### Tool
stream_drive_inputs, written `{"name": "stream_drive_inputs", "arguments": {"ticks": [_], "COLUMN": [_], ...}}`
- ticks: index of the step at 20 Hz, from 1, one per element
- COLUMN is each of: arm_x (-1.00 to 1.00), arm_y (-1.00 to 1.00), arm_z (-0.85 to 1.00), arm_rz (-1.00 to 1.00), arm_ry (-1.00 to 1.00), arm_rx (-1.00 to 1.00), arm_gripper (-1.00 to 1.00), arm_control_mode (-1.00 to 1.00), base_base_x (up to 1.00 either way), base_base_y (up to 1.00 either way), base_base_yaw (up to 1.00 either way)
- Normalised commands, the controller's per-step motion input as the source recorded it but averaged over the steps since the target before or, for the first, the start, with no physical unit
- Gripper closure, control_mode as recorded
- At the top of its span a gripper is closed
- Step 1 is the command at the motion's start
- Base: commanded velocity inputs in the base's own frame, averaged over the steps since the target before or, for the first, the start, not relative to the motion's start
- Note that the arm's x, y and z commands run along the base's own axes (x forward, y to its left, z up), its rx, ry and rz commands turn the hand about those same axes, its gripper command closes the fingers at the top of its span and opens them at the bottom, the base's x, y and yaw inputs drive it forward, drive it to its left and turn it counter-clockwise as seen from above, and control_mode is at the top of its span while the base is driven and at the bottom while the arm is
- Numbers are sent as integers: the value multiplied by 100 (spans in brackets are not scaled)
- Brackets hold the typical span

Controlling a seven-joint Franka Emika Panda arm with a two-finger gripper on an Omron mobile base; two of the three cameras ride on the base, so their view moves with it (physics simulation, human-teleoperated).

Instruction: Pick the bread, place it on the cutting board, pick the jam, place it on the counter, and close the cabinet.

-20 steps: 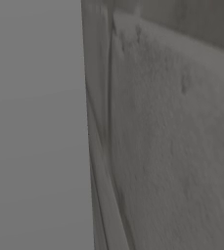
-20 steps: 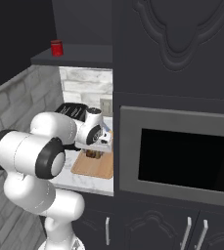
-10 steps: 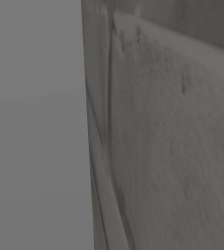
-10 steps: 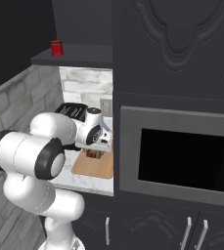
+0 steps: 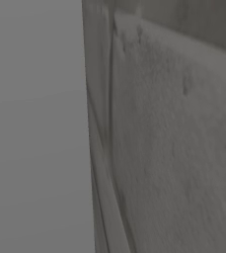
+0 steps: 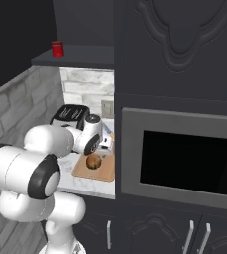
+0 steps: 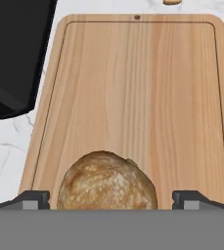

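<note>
- Bread (image 7: 107, 180): a round brown loaf at the bottom centre of the hand view, lying on the cutting board (image 7: 138, 93) near its lower edge.
- Gripper (image 7: 111, 199): jaws spread wide, one fingertip at each side of the loaf, holding nothing.
- In the right base view the loaf sits left of centre on the board, just below the hand, with the toaster (image 6: 70, 115) up and to the left.
- The bread step looks done; the release is what matters here.
- To finish cleanly, I would lift straight away from the board so neither fingertip nudges the loaf, then turn towards the red jam jar (image 6: 58, 48) at upper left.
</note>
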Motion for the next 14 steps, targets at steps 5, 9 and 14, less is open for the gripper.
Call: {"name": "stream_drive_inputs", "arguments": {"ticks": [5,9,14], "arm_x": [-9,-4,0], "arm_y": [0,0,-5], "arm_z": [0,0,12], "arm_rz": [0,0,0], "arm_ry": [-16,-16,-7], "arm_rx": [0,0,0], "arm_gripper": [-100,-100,-100], "arm_control_mode": [-100,-100,-100], "base_base_x": [0,0,0], "base_base_y": [0,0,0], "base_base_yaw": [0,0,0]}}
